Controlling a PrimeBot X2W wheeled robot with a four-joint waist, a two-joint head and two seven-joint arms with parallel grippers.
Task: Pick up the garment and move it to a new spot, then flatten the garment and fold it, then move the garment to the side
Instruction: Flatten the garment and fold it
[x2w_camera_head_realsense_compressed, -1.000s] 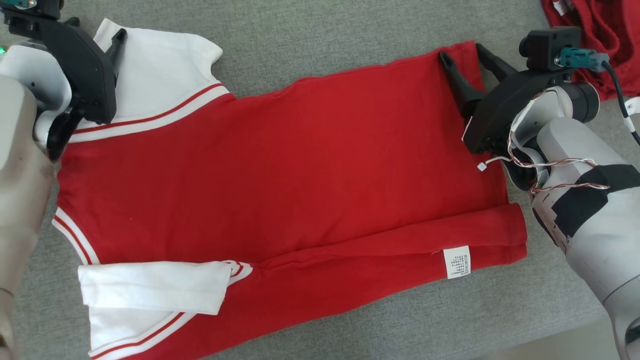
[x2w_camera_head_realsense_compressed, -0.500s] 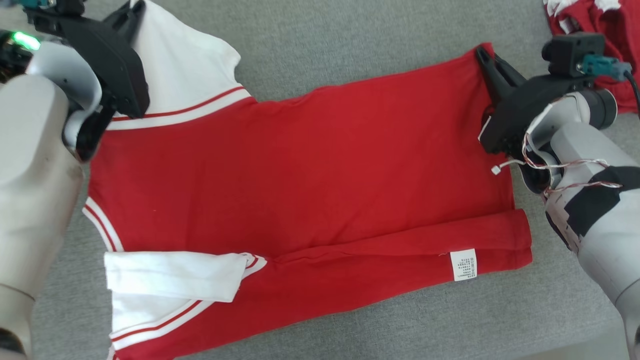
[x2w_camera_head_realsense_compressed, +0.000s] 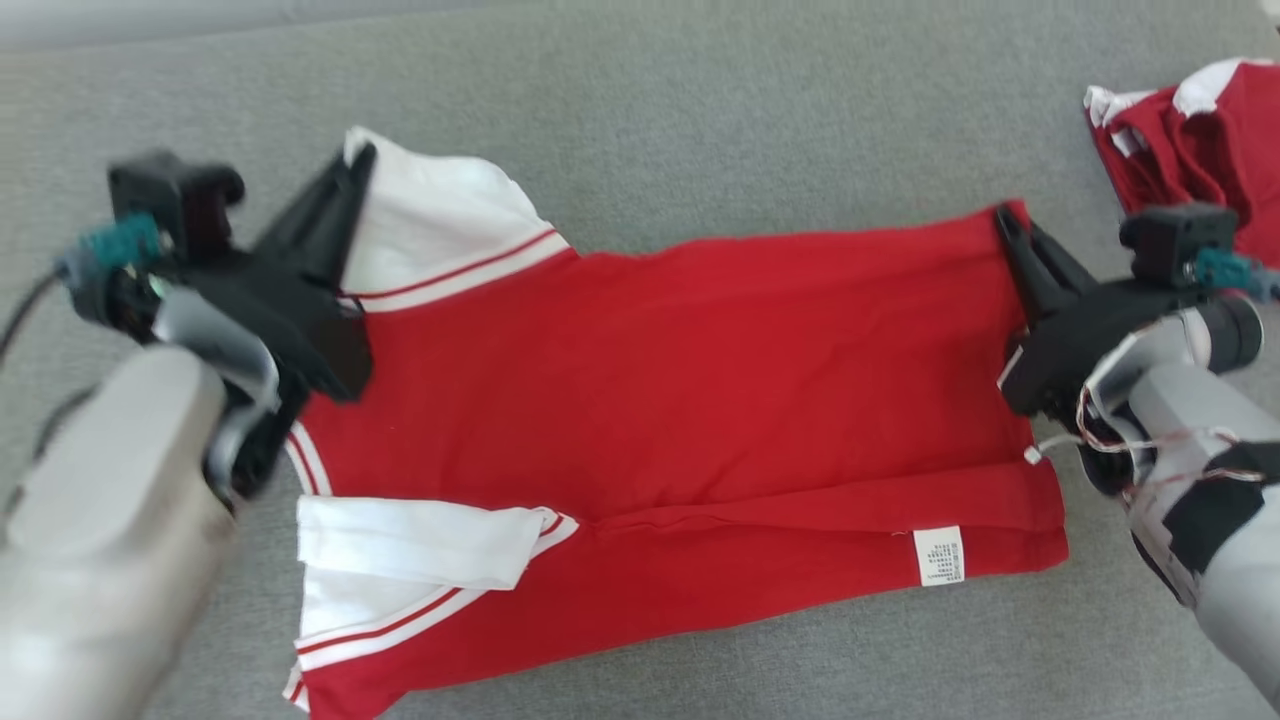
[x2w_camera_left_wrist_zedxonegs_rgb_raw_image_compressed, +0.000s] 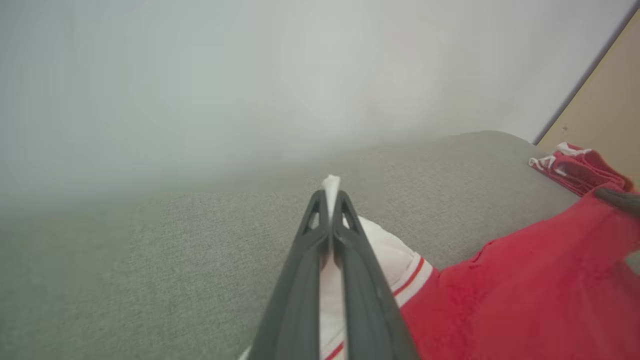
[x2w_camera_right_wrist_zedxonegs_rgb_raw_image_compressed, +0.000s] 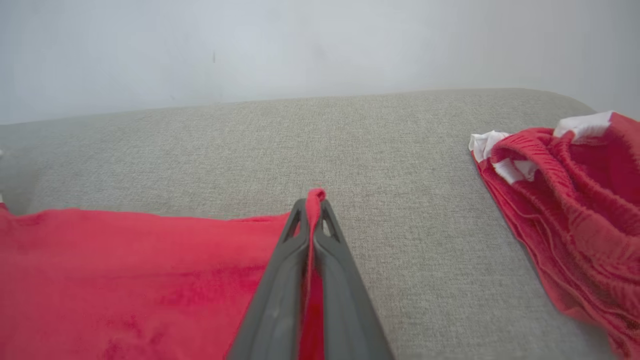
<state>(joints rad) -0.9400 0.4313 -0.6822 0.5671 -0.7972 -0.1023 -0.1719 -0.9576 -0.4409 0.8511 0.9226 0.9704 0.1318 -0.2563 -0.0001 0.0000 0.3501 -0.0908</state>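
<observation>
grey cushion (x2w_camera_head_realsense_compressed: 700, 120), garment (x2w_camera_head_realsense_compressed: 700, 380), unreadable white label (x2w_camera_head_realsense_compressed: 939, 556)

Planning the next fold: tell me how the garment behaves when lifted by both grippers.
Probably floppy: the garment is partly lifted, folded over along its near edge. Likely to sag between the left gripper and right gripper, each pinching one far corner.

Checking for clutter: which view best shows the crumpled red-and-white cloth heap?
Right wrist view: the crumpled red-and-white cloth heap is large and sharp. Head view crops it at the edge; left wrist view shows it small, distant.
</observation>
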